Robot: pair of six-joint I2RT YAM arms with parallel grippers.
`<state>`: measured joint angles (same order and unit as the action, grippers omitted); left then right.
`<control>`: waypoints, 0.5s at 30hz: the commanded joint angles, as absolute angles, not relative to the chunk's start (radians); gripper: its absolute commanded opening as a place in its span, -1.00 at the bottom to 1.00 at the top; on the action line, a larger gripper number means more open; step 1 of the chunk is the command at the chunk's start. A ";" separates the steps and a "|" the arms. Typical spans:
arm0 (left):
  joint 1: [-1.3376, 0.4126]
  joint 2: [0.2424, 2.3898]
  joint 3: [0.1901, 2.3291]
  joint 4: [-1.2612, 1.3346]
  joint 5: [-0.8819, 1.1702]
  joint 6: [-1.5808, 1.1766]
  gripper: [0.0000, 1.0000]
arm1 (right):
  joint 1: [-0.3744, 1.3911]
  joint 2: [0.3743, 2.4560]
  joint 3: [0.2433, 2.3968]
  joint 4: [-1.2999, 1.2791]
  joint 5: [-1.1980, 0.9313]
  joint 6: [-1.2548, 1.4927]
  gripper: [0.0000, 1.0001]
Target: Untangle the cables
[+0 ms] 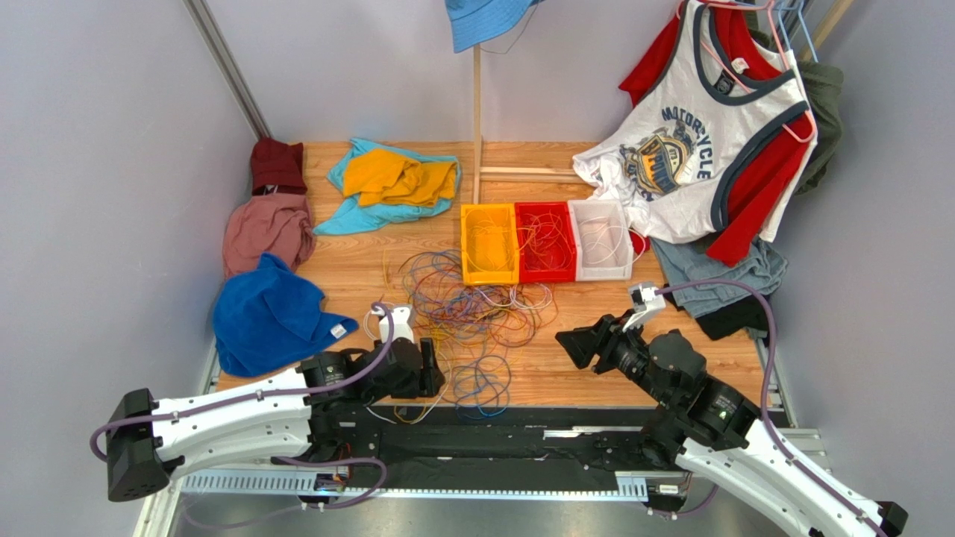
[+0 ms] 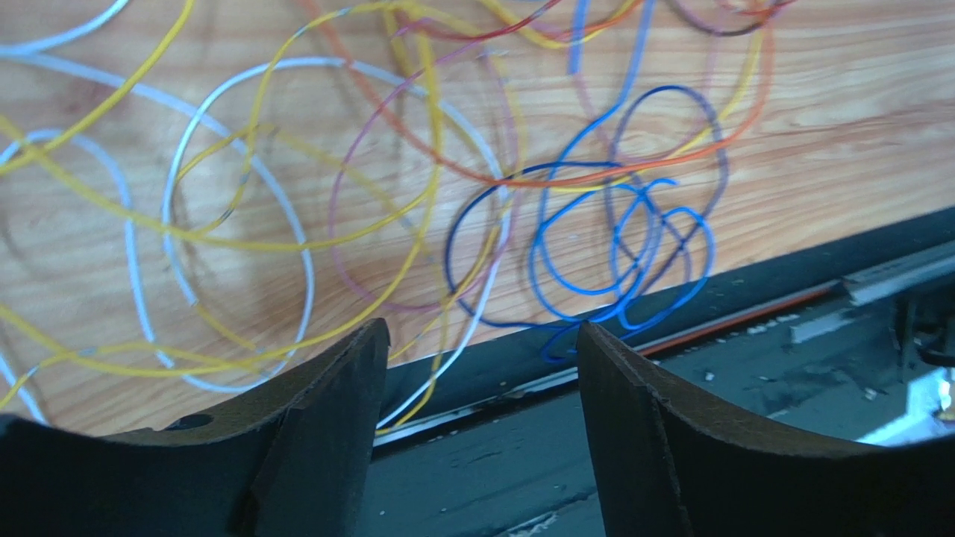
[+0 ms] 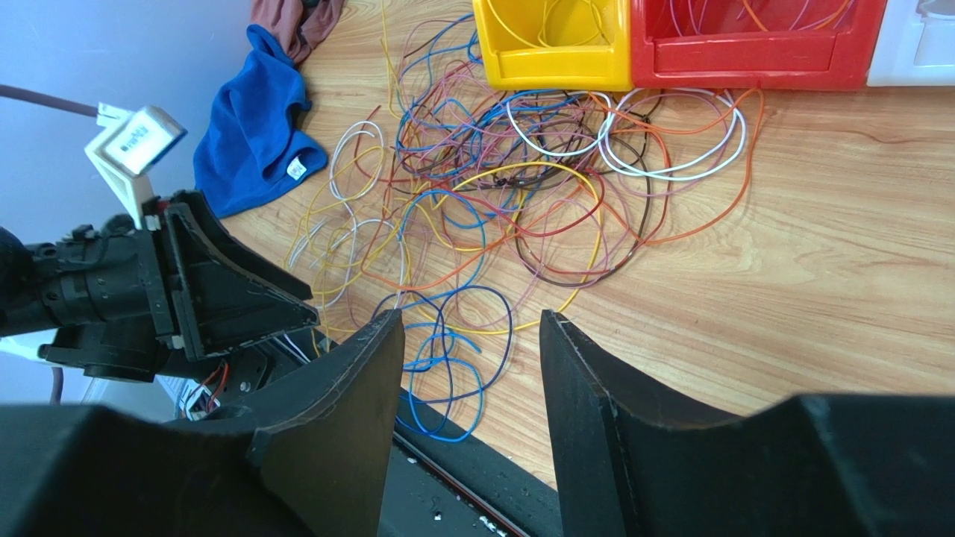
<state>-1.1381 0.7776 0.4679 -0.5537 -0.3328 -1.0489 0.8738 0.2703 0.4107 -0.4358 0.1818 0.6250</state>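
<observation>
The cables (image 1: 476, 308) lie in a loose multicoloured tangle on the wooden table, in front of three bins. In the right wrist view the tangle (image 3: 504, 190) spreads from the yellow bin to the table's near edge. My left gripper (image 1: 429, 369) sits low at the tangle's near-left edge and is open. In its own view the left gripper (image 2: 480, 328) has nothing between its fingers, and blue loops (image 2: 611, 241) lie just beyond them. My right gripper (image 1: 572, 345) hovers right of the tangle, pointing left. The right gripper (image 3: 469, 317) is open and empty.
Yellow (image 1: 490, 243), red (image 1: 545, 241) and white (image 1: 601, 238) bins hold a few wires. Clothes ring the table: a blue cloth (image 1: 267, 319), a pink one (image 1: 267, 229), a teal-and-orange pile (image 1: 387, 185), hanging shirts (image 1: 695, 145). A black rail (image 1: 504, 420) runs along the near edge.
</observation>
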 commanded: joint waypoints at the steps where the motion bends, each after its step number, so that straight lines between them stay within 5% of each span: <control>1: -1.160 0.769 0.448 -0.630 -0.425 -1.169 0.47 | 0.876 0.278 0.413 -0.387 0.178 0.634 0.03; 12: -1.160 0.983 0.400 -0.411 -0.430 -1.152 0.47 | 0.877 0.288 0.405 -0.382 0.183 0.637 0.03; 15: -1.160 1.084 0.434 -0.368 -0.436 -1.132 0.32 | 0.876 0.288 0.408 -0.385 0.183 0.634 0.03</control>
